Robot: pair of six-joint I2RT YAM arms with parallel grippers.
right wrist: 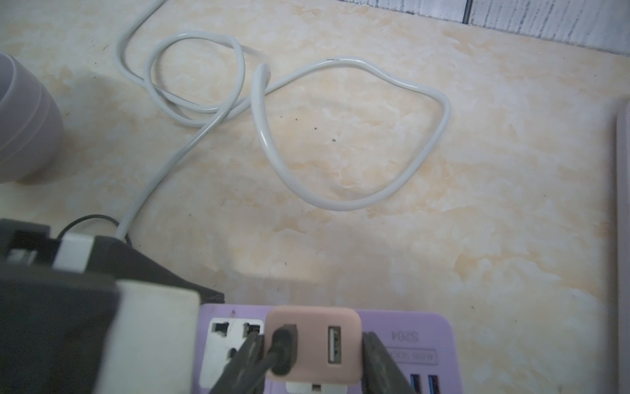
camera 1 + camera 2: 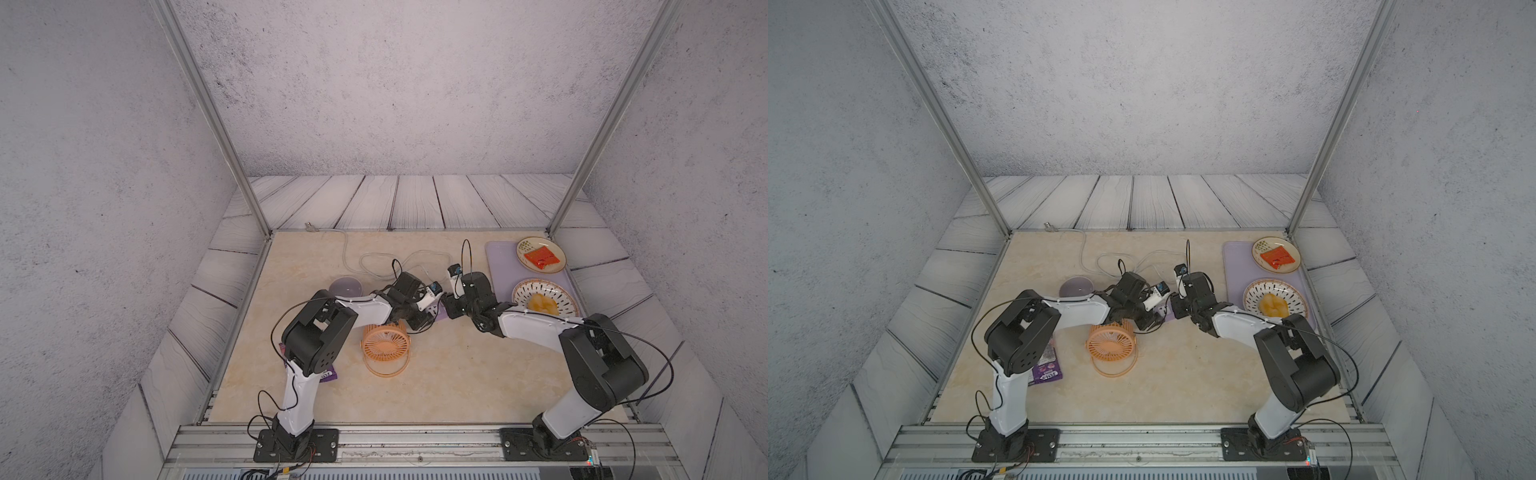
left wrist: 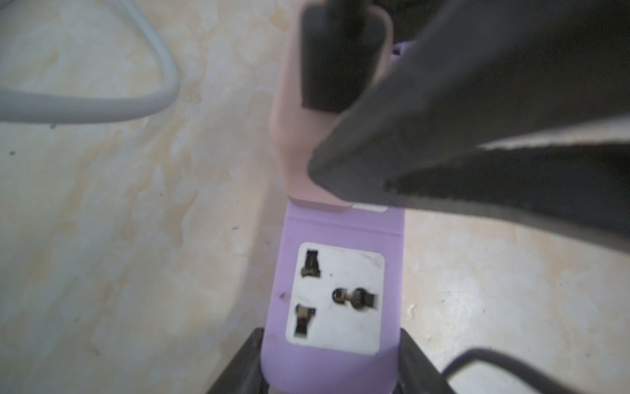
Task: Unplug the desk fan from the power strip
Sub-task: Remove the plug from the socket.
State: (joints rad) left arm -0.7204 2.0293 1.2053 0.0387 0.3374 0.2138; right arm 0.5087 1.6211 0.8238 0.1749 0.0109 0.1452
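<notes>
Marble tabletop (image 1: pixel 375 238); only wrist views show right tool (image 1: pixel 312 353) clamping plug (image 1: pixel 312 324).

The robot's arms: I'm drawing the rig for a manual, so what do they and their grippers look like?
Both the left arm and right arm alternate white shell links with bulky black joint housings, on black base plates. A thin black cable loops loosely along each. The left gripper and right gripper are black, with dark wedge-shaped fingers. No lettering shows.

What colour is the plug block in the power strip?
The plug block is pale pink; right wrist view.
</notes>
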